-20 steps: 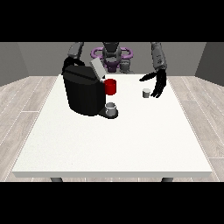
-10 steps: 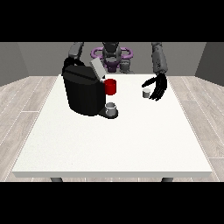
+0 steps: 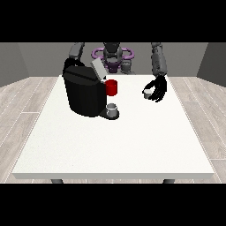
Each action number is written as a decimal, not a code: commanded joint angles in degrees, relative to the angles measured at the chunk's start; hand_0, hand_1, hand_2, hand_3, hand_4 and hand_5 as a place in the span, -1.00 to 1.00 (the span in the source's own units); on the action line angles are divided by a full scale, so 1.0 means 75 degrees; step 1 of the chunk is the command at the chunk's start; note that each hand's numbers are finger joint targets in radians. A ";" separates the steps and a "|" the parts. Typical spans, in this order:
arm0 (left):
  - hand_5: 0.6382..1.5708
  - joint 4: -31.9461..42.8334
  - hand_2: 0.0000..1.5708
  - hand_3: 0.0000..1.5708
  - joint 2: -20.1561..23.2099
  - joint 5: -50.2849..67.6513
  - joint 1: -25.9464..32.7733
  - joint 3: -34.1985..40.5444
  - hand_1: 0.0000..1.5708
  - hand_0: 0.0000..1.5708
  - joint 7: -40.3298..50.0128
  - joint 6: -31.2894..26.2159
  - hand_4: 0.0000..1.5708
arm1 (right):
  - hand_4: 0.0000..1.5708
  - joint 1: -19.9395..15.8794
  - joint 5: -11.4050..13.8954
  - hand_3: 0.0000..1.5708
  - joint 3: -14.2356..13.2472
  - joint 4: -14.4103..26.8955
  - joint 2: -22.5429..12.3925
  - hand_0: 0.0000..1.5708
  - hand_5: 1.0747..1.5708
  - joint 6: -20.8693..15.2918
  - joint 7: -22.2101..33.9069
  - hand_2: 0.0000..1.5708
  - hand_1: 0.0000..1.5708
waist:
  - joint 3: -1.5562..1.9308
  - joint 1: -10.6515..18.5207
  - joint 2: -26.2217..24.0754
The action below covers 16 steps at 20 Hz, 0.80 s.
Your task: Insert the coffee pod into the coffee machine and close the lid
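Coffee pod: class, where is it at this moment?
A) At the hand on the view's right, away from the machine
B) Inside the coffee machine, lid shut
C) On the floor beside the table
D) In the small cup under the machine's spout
A: the small pale coffee pod sits at the black hand on the view's right, fingers curled round it, well clear of the coffee machine, whose lid stands open.

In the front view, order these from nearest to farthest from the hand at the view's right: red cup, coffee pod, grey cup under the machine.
Measured from the hand at the view's right:
1. Coffee pod: right at the hand's fingers.
2. Red cup: to the view's left, beside the coffee machine.
3. Grey cup: on the machine's base; about as far as the red cup, too close to call.
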 commanded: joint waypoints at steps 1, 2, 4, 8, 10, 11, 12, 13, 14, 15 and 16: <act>1.00 0.0238 0.33 0.06 0.0170 -0.0318 -0.0085 -0.0014 0.17 0.17 -0.0213 0.0298 -0.54 | -0.34 0.0111 -0.0265 -1.00 -0.0209 0.0170 -0.0096 -1.00 1.00 0.0240 -0.0296 -1.00 -1.00 | -0.0005 -0.0040 0.0069; 1.00 0.0368 0.38 0.10 -0.0010 -0.0474 -0.0182 -0.0077 0.24 0.24 -0.0374 0.0747 -0.59 | -0.35 -0.0181 -0.0043 -1.00 -0.0046 -0.0067 0.0056 -1.00 1.00 -0.0049 -0.0200 -1.00 -1.00 | -0.0007 -0.0193 0.0401; 1.00 0.0325 0.32 0.04 -0.0003 -0.0715 -0.0055 -0.0269 0.18 0.18 -0.0239 0.0767 -0.64 | -0.37 -0.0198 -0.0431 -1.00 -0.0402 0.0316 -0.0228 -1.00 1.00 0.0346 -0.0585 -1.00 -1.00 | -0.0003 -0.0020 0.0378; 1.00 0.0681 0.49 0.23 0.0389 -0.0788 -0.0384 -0.0111 0.42 0.42 -0.0222 0.0447 -0.64 | -0.34 0.0060 -0.0349 -1.00 -0.0102 0.0135 0.0164 -1.00 1.00 0.0110 -0.0652 -1.00 -1.00 | -0.0005 -0.0186 0.0323; 1.00 0.0538 0.73 0.66 0.0205 -0.0896 -0.0561 -0.0250 0.56 0.56 -0.0392 0.0358 -0.40 | -0.38 -0.0263 -0.0261 -1.00 -0.0177 0.0458 0.0063 -1.00 1.00 0.0037 -0.0444 -1.00 -1.00 | -0.0005 0.0028 0.0262; 1.00 0.0584 0.78 0.74 0.0278 -0.0756 -0.0554 -0.0102 0.61 0.61 -0.0632 0.0272 -0.35 | -0.46 -0.0058 -0.0330 -1.00 -0.0236 0.0395 -0.0039 -1.00 1.00 0.0177 -0.0625 -1.00 -1.00 | -0.0006 -0.0048 0.0220; 1.00 0.0490 0.82 0.79 0.0027 -0.0869 -0.0590 -0.0281 0.68 0.68 -0.0317 0.0166 -0.30 | -0.45 -0.0127 -0.0312 -1.00 -0.0242 0.0362 -0.0025 -1.00 1.00 0.0049 -0.0224 -1.00 -1.00 | -0.0005 -0.0033 -0.0107; 1.00 0.0598 0.85 0.81 0.0480 -0.0560 -0.0798 0.0075 0.81 0.81 -0.1035 0.0078 -0.28 | -0.47 -0.0394 -0.0319 -1.00 -0.0274 0.0020 -0.0193 -1.00 1.00 0.0099 -0.0058 -1.00 -1.00 | -0.0009 -0.0191 0.0350; 1.00 0.0192 0.87 0.80 0.0168 -0.0709 -0.0826 -0.0270 0.87 0.87 -0.0610 -0.0305 -0.23 | -0.49 -0.0064 -0.0348 -1.00 -0.0377 0.0812 -0.0005 -1.00 1.00 0.0062 -0.0615 -1.00 -1.00 | -0.0002 0.0135 -0.0124; 1.00 0.0178 0.87 0.79 -0.0157 -0.0748 -0.0845 -0.0395 0.88 0.88 -0.0374 -0.0341 -0.20 | -0.46 0.0262 -0.0243 -1.00 0.0090 0.0717 0.0203 -1.00 1.00 -0.0135 -0.0545 -1.00 -1.00 | -0.0001 0.0048 -0.0464; 1.00 -0.0080 0.85 0.77 -0.0078 -0.0761 -0.0947 -0.0510 0.85 0.85 -0.0414 -0.0716 -0.21 | -0.45 -0.0202 -0.0449 -1.00 -0.0571 0.1071 -0.0062 -1.00 1.00 -0.0092 -0.0321 -1.00 -1.00 | 0.0001 0.0339 -0.0587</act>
